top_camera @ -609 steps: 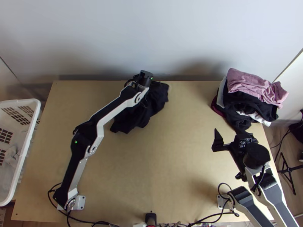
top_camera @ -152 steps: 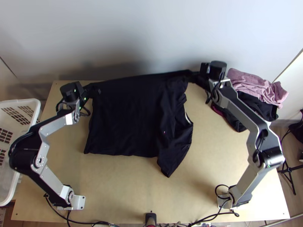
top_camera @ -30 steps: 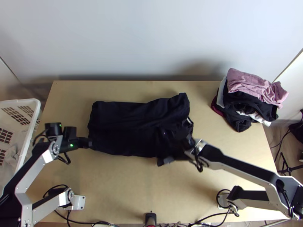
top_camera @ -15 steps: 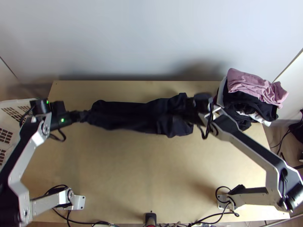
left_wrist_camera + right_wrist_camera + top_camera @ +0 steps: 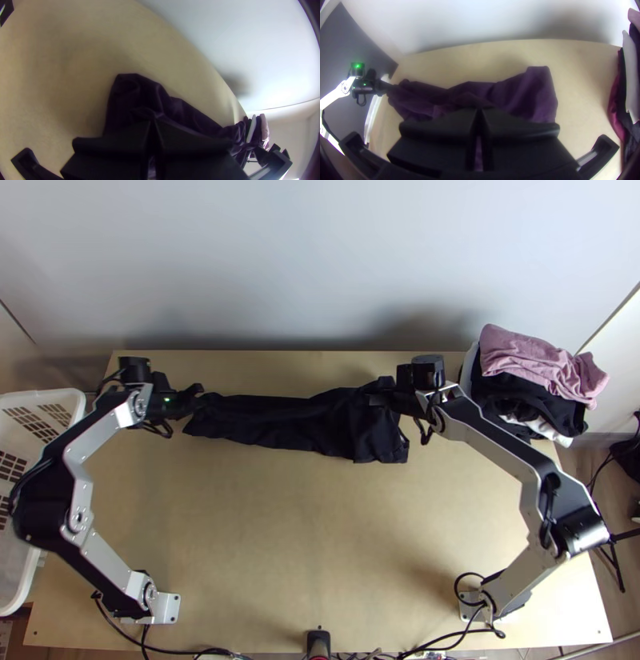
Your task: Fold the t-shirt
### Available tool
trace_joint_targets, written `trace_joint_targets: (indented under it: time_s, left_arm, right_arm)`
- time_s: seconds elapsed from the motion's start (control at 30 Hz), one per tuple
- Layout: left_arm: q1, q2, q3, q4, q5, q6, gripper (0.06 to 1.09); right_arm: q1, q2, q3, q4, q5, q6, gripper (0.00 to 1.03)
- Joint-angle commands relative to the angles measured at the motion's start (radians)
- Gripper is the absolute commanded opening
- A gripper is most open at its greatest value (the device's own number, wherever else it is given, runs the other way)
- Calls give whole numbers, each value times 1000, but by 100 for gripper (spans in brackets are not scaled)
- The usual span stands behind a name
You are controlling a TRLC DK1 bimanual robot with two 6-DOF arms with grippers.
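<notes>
Both ends pinned now: my left claw (image 5: 153, 123) is clamped on the dark t-shirt (image 5: 320, 428), my right claw (image 5: 479, 111) looks shut on it too, and the shirt lies as a rumpled strip across the table's (image 5: 280, 540) far half. The left end's bunched narrower than the right, so this fold could set crooked; cloth clinging as I let go could drag layers loose. A second ago its near edge sat closer to me; now it's folded away, both claws farther back.
</notes>
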Motion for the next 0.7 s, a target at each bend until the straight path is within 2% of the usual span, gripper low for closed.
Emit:
trace_joint_targets:
  time_s: [0.0,0.17,0.2,0.23,0.27,0.33,0.37,0.4,0.67]
  left_arm:
    - [-24,137,73,-61,-57,-51,10]
    - [-9,136,67,-85,-66,-43,11]
    - [-4,131,68,-88,-66,-43,16]
    - [-1,128,68,-91,-65,-45,26]
    - [0,125,70,-96,-65,-43,45]
    - [2,107,70,-107,-65,-39,85]
    - [2,88,65,-108,-65,-31,94]
    - [2,65,54,-101,-65,-30,95]
    - [-3,-59,-16,-102,-42,62,99]
  right_arm:
    - [-13,77,-33,29,2,-2,3]
    - [-25,92,-56,51,16,1,3]
    - [-27,89,-60,51,16,1,3]
    - [-30,85,-60,51,16,1,5]
    - [-33,80,-67,52,16,1,19]
    - [-39,83,-73,52,16,-2,70]
    - [-42,99,-67,51,16,-2,93]
    - [-50,103,-63,29,15,-2,100]
    - [-85,-145,-167,-64,15,-2,99]
